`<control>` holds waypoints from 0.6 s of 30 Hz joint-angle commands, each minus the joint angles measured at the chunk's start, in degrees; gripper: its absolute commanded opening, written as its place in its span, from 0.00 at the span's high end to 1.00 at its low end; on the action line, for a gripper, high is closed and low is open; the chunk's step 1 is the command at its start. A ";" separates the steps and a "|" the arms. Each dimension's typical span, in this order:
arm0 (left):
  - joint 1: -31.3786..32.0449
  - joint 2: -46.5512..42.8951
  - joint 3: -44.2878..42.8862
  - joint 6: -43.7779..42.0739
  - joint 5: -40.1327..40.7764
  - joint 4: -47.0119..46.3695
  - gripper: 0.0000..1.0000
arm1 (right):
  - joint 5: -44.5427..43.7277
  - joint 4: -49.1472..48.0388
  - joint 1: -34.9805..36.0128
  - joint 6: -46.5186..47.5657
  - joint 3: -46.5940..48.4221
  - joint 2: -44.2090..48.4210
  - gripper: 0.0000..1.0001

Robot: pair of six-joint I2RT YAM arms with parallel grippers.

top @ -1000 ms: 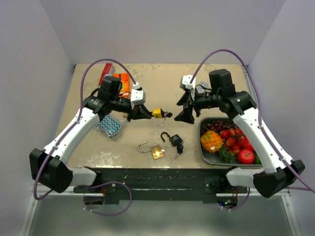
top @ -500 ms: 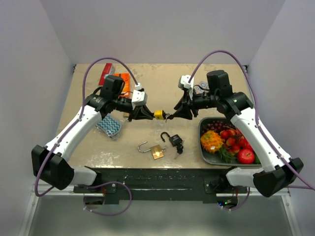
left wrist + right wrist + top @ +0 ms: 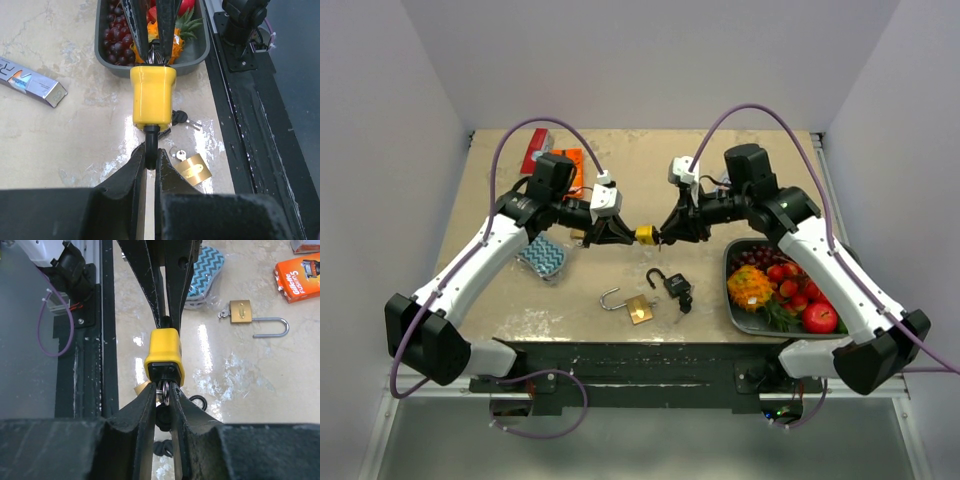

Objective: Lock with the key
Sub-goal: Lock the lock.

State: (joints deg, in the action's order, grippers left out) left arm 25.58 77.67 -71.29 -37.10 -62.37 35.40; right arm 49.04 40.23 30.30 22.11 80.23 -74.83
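Glossy yellow rectangular padlock (image 3: 153, 95), clamped by its dark curved shackle (image 3: 151, 141) in the left gripper (image 3: 150, 159); at its opposite face the right gripper (image 3: 163, 392) is closing on the metal key (image 3: 164, 385).

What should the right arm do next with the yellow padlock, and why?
Probably close the right gripper on the key before turning it. The left gripper holds the yellow padlock by its shackle, and the right fingers flank the key in its base, but a firm pinch isn't clear.
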 commanded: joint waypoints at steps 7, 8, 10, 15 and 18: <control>0.17 -0.41 -3.16 -0.43 -3.02 -4.02 1.00 | -0.87 1.78 0.72 3.82 0.81 -1.64 0.80; 0.17 -0.41 -3.16 -0.43 -3.02 -3.93 1.00 | -1.13 1.87 0.72 3.99 0.90 -1.64 0.83; 0.17 -0.41 -3.07 -0.51 -3.02 -3.93 1.00 | -1.49 1.96 0.72 4.00 1.16 -1.81 0.98; -0.09 -0.41 -1.93 -2.18 -1.62 -2.35 1.00 | -2.45 2.22 0.28 3.82 2.47 -1.46 1.00; -1.67 -0.41 0.35 -3.41 -1.61 -1.82 1.00 | -2.01 2.83 -1.47 4.69 3.35 -1.37 1.00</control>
State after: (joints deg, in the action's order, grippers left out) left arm 25.50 77.91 -71.46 -37.39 -61.34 35.55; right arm 47.53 41.50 30.50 25.15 80.53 -76.55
